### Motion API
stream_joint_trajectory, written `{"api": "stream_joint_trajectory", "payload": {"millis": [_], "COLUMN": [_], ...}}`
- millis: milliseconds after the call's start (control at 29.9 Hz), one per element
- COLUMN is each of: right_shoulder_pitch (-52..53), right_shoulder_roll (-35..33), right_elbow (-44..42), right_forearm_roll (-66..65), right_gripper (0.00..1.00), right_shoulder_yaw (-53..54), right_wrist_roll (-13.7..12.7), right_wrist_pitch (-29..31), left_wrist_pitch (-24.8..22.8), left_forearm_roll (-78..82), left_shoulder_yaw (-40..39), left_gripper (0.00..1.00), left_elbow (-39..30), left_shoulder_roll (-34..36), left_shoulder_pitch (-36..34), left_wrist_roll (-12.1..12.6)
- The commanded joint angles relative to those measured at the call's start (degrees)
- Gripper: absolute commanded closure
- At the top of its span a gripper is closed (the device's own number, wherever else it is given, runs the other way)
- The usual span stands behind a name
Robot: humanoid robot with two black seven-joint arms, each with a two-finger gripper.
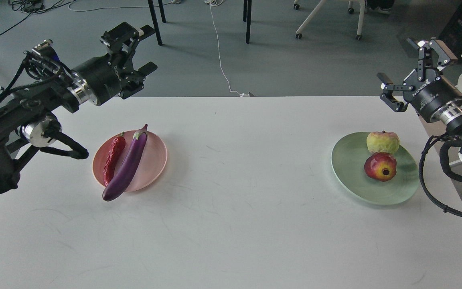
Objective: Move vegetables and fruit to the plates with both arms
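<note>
Head view: chair legs [157, 20] and floor cable [219, 52] behind table [231, 220].

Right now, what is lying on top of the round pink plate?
On the pale pink plate lie a shiny red chili pepper and a long purple eggplant, whose end overhangs the rim. The plate beneath them is only partly covered.

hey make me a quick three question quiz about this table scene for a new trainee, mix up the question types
1. True or false: the red chili pepper lies on the green plate.
2. Which item overhangs the pink plate's near rim? A) eggplant B) dark red fruit C) yellow-green fruit
3. Fill in: the left gripper and right gripper are both ____ and hold nothing.

Key: 1 false; 2 A; 3 open.
</note>
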Motion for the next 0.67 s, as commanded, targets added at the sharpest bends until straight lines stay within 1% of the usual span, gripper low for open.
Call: {"api": "stream_joint_trajectory", "payload": {"millis": [0, 134, 301, 435, 535, 635], "right_shoulder_pitch": [-0.1, -0.6, -3.6, -6.8, -8.1, -8.3], "right_shoulder_roll": [0.7, 4.4, 5.2, 5.2, 5.1, 4.7], "right_elbow": [3.1, 3.5, 3.6, 3.5, 3.6, 3.6], "right_forearm_roll": [0.1, 0.1, 0.0, -0.1, -0.1, -0.1], "right_gripper": [0.01, 0.01, 0.01, 0.01, 0.01, 0.01], "right_shoulder_yaw": [3.3, 3.4, 3.3, 3.4, 3.4, 3.4], "right_wrist_roll": [0.0, 0.0, 0.0, 0.0, 0.0, 0.0], "right_wrist_pitch": [0.0, 0.0, 0.0, 0.0, 0.0, 0.0], "left_wrist_pitch": [0.0, 0.0, -0.2, -0.8, -1.7, -2.3], "left_forearm_roll": [1.9, 8.6, 12.0, 12.0, 11.9, 11.7], "left_shoulder_yaw": [-8.0, -11.2, -15.9, -20.7, -23.6, -24.4], "left_gripper": [0.01, 0.01, 0.01, 0.01, 0.01, 0.01], "left_elbow": [0.1, 0.1, 0.6, 0.6, 0.6, 0.5], "left_shoulder_roll": [-5.1, -10.1, -15.0, -16.9, -18.2, -18.4], "left_shoulder_pitch": [7.3, 13.1, 18.0, 21.5, 23.3, 24.6], "left_wrist_roll": [-0.6, -0.8, -0.1, 0.1, 1.0, 1.3]}}
